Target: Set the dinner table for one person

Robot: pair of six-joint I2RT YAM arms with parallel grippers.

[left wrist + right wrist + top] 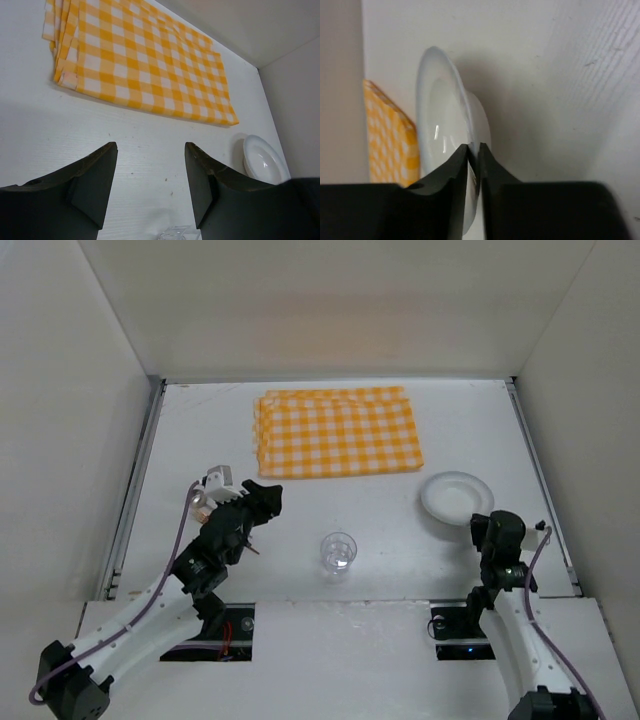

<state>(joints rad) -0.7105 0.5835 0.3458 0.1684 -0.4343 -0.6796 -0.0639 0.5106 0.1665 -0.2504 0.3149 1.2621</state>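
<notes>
The white dinner table [200, 440] holds a folded orange-and-white checked cloth [338, 430] at the back, a clear glass [339, 553] near the front middle and a white plate [455, 495] at the right. My right gripper [483, 525] is shut on the plate's near rim; in the right wrist view the fingers [474, 146] pinch the plate's [442, 110] edge. My left gripper [262, 508] is open and empty, left of the glass. In the left wrist view its fingers [150, 146] frame bare table, with the glass's rim [177, 234] at the bottom edge.
White walls enclose the table on the left, back and right. Metal strips [135, 490] run along the side edges. The cloth [140, 60] and the plate [262, 160] show ahead of the left gripper. The cloth's corner [387, 135] shows beyond the plate.
</notes>
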